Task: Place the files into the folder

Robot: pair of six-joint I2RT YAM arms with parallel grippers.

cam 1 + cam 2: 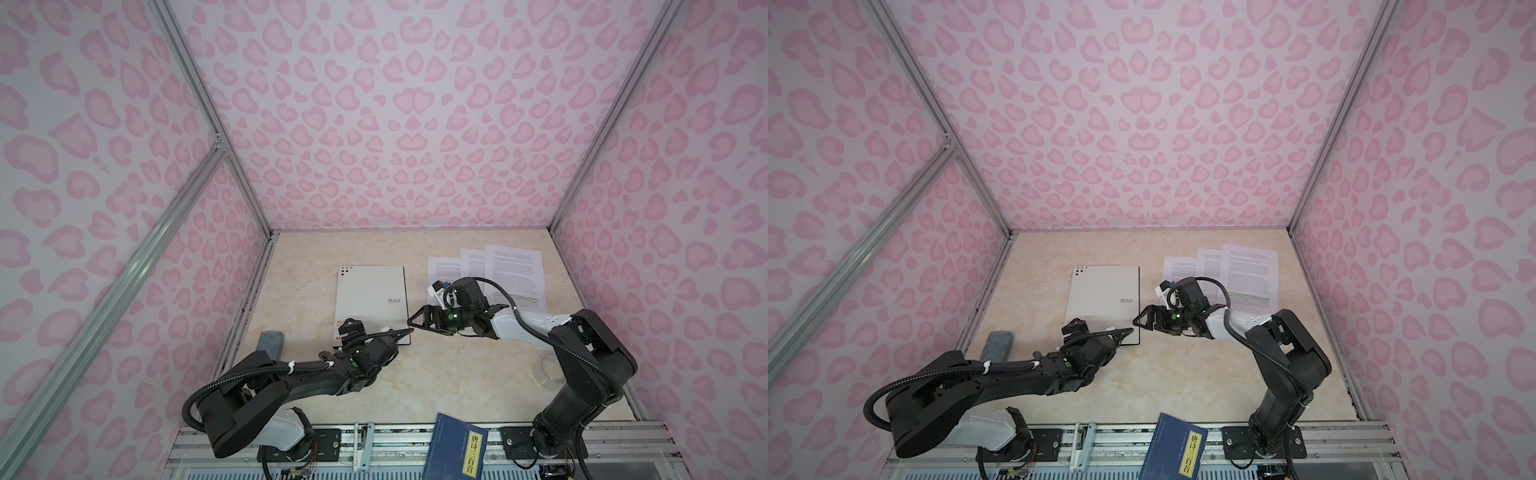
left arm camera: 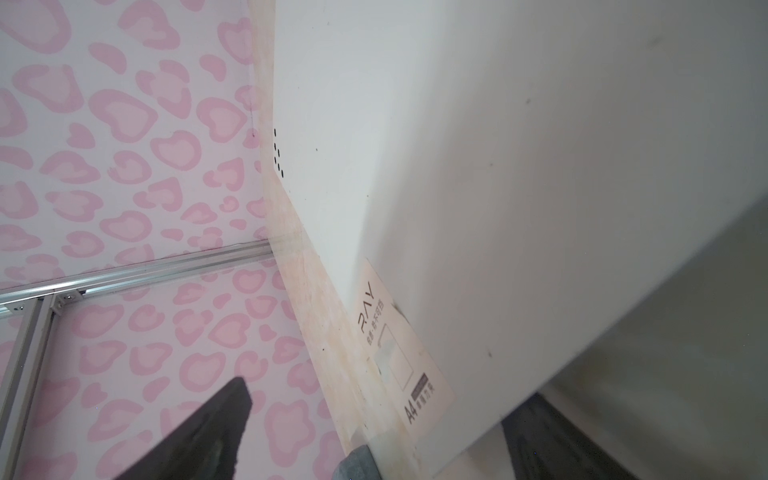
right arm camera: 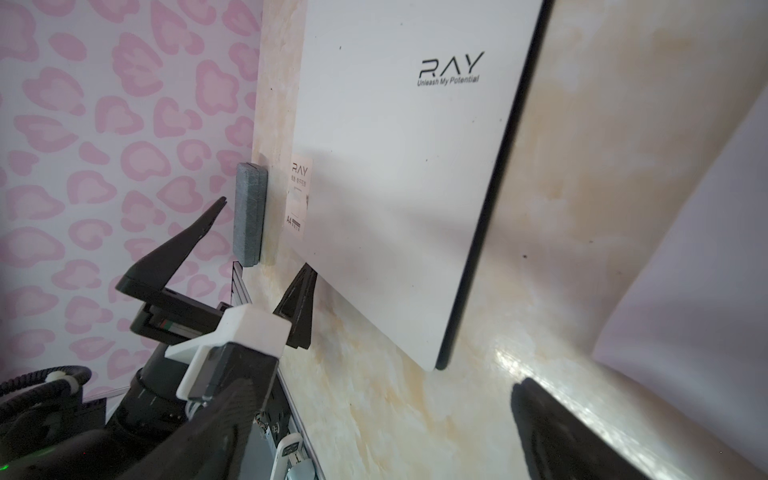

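Closed folder (image 1: 370, 299), files (image 1: 515, 270) at its 3 o'clock; left claw (image 1: 380, 330) spread near its 7 o'clock corner, right claw (image 1: 419, 319) spread near its 5 o'clock corner.

— Where is the folder (image 1: 1104, 291) lying in a top view?
— It is lying closed on the table (image 1: 1183, 374), left of the middle. The left gripper (image 1: 1104, 326) is hanging at its near edge, jaws standing wide apart.
— What is the right gripper (image 1: 1144, 322) doing?
— It is reaching left, jaws spread, just beside the folder's right edge. The files (image 1: 1250, 266) are lying fanned out behind it, far right.
— Anything else?
— A blue book (image 1: 1177, 449) is sitting at the near edge, and a grey block (image 1: 998, 345) is lying near left.
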